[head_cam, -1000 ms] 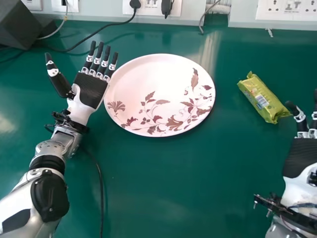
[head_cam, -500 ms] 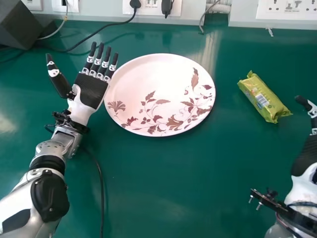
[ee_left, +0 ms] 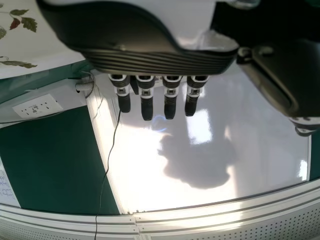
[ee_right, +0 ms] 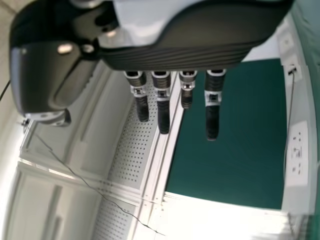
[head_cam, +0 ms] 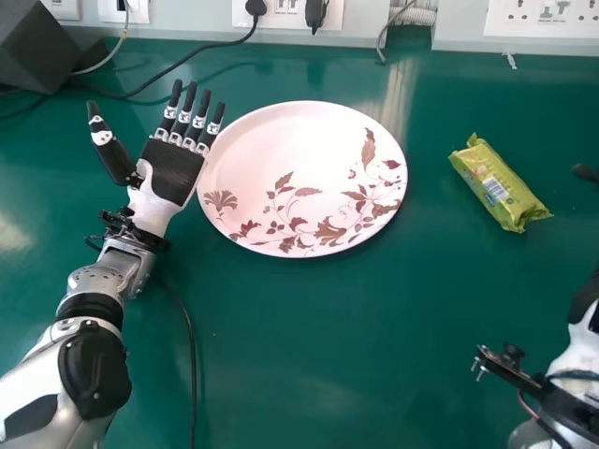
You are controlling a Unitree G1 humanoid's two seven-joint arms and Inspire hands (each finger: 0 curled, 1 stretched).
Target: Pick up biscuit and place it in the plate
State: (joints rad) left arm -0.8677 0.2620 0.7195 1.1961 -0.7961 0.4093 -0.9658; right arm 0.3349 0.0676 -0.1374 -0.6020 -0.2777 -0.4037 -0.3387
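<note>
Palm up, my left hand [head_cam: 171,172] is raised above the table with straight, spread fingers beside the plate's left rim in the head view. The round white plate [head_cam: 281,178] with brown leaf patterns rests at the table's middle. To its right is the biscuit [head_cam: 499,187], a yellow-green packet lying flat and slanted. My right hand [head_cam: 587,313] is cut off by the head view's right edge, below and right of the packet and apart from it. In the left wrist view my left hand [ee_left: 150,57] has straight fingers; in the right wrist view my right hand [ee_right: 180,55] also has extended fingers, holding nothing.
The green table [head_cam: 374,337] carries a dark box [head_cam: 42,47] at the back left. Black cables run along the back near wall sockets [head_cam: 288,13], and another cable [head_cam: 190,355] lies beside my left forearm.
My right hand has moved to the right, away from the packet and partly out of the head view. The left hand, plate and packet have stayed where they were.
</note>
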